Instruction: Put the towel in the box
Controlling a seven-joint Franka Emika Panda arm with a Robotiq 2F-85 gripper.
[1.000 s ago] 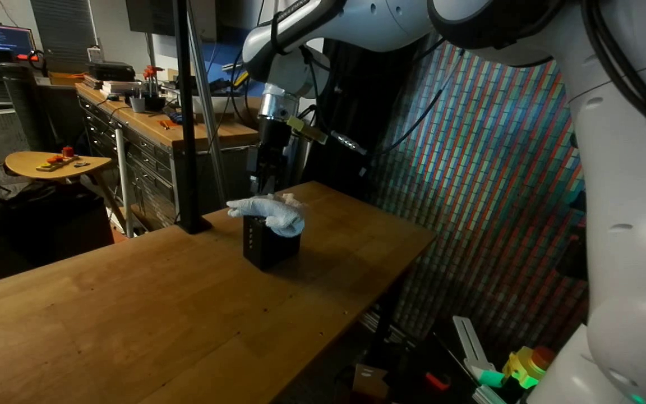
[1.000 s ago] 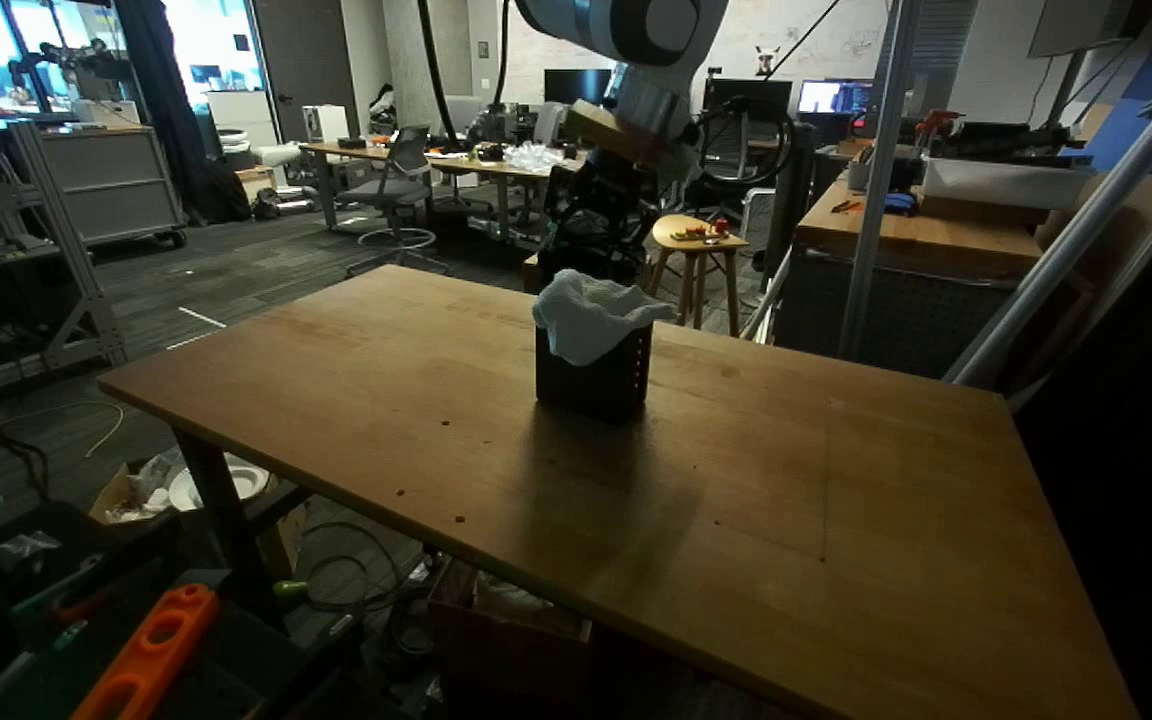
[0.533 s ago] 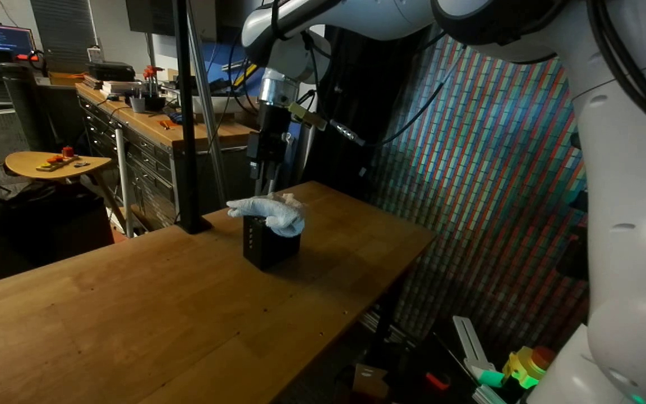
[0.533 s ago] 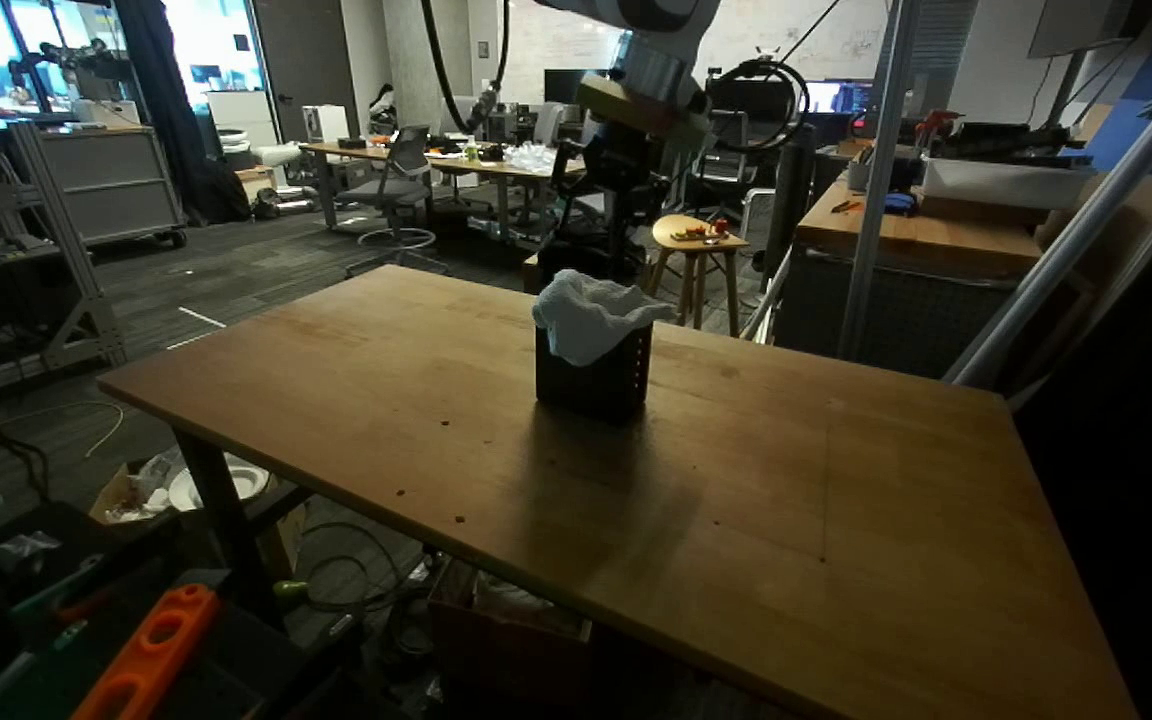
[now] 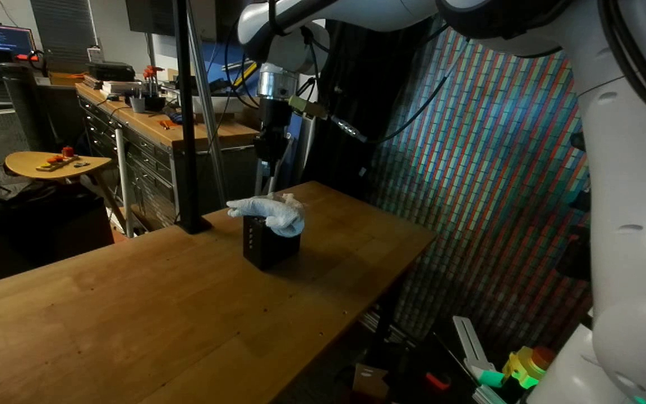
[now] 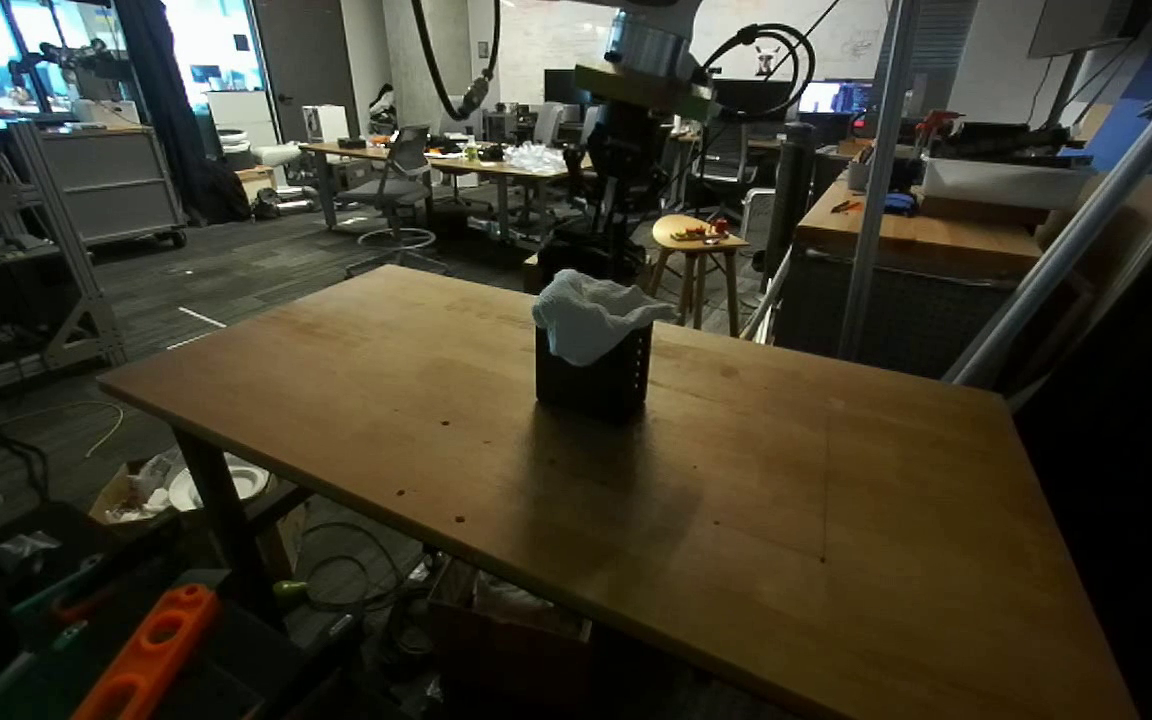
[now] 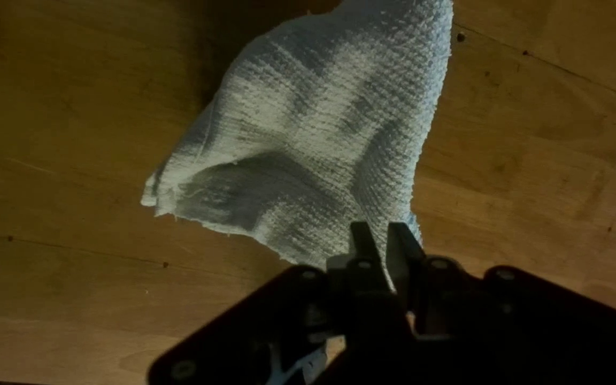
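The rumpled pale towel lies draped over the top of the dark box, with a fold hanging down its side. In an exterior view the towel covers the opening of the box, so the inside is hidden. My gripper points down just above and behind the towel. In the wrist view the gripper has a narrow gap between its fingertips, and the towel shows beneath through that gap. Nothing is pinched there. The box's walls do not show clearly from the wrist.
Box and towel stand on a wooden table. A black post rises at the table's edge. A workbench and a small stool are beyond. The table's edge drops off toward the arm's base.
My gripper has risen, straightened from its tilt and drawn its jaws closer together. Towel and box have stayed where they were.
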